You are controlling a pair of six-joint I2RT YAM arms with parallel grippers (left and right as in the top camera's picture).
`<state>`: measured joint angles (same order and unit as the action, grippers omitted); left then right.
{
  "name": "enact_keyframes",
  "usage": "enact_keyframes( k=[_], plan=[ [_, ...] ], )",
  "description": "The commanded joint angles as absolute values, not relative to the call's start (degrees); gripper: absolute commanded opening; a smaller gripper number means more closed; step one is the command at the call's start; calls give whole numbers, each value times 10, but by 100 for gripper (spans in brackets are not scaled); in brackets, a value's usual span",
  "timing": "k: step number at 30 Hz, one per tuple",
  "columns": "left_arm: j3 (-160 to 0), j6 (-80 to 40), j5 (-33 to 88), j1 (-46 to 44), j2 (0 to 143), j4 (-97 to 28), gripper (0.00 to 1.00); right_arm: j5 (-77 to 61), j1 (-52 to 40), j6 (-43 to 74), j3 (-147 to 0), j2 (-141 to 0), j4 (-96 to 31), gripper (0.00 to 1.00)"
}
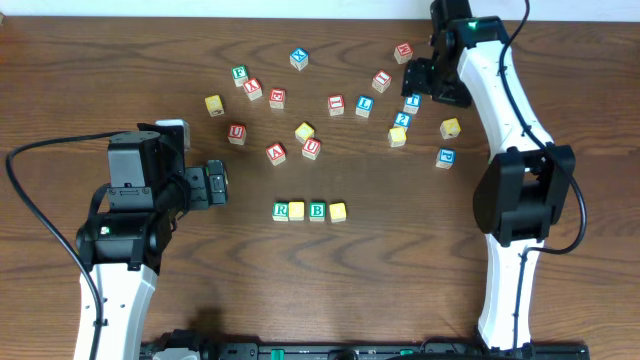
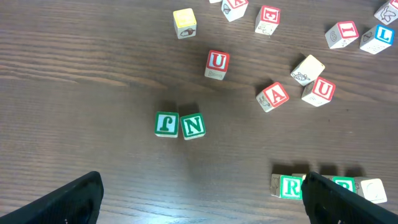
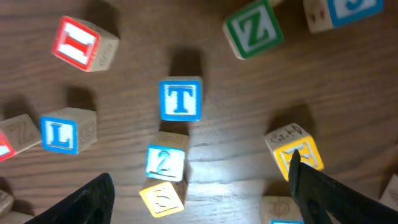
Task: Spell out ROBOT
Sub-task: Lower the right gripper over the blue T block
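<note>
Beyond the right end of the four-block row [image 1: 307,211], well apart from it and up among the loose scatter, the blue T block [image 1: 412,102] is lying flat on the wooden table [image 1: 120,60] with its letter facing up. The row is reading green R block [image 1: 281,211], a yellow block [image 1: 297,211], green B block [image 1: 317,211] and a second yellow block [image 1: 338,211]. The yellow faces are too small to read, so I am only judging that T is the letter wanted at the row's right end. The right gripper [image 3: 199,171] is hanging above the T block, jaws standing wide apart and gripping nothing, one finger showing at each lower corner of the wrist view. The left gripper [image 1: 215,185] is waiting to the left of the row, likewise spread and empty.

The T block is looking like a small painted wooden cube: light, stiff, not fragile, its flat faces perhaps a little slick. Taking it across two opposite side faces, with the pads bearing flat, seems soundest. A blue 2 block [image 3: 165,163] is sitting just beside the T on the side facing the row, so the other two sides, which are standing free, are the ones to pinch. Closing across the crowded pair is likely to be dragging that neighbour along.
</note>
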<state>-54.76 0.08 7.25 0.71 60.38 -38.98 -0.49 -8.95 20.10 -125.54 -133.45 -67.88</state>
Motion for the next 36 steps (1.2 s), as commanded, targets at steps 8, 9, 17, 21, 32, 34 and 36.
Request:
enact_keyframes(
  k=[8,9,17,21,32,34,36],
  plan=[
    [-548,8,75,10,602,-390,100,34,-132,252,-1267,-1407,-617,79],
    [-548,8,75,10,602,-390,100,38,-134,259,-1267,-1410,-613,79],
    [-548,8,75,10,602,-390,100,89,-139,298,-1267,-1419,-585,75],
    [-548,8,75,10,602,-390,100,96,-139,303,-1267,-1419,-579,67],
    [-548,8,75,10,602,-390,100,104,-138,317,-1267,-1436,-573,64],
    [-548,8,75,10,602,-390,100,108,-137,317,-1267,-1436,-572,64],
    [-548,8,75,10,602,-390,100,109,-135,317,-1266,-1436,-572,64]
  ],
)
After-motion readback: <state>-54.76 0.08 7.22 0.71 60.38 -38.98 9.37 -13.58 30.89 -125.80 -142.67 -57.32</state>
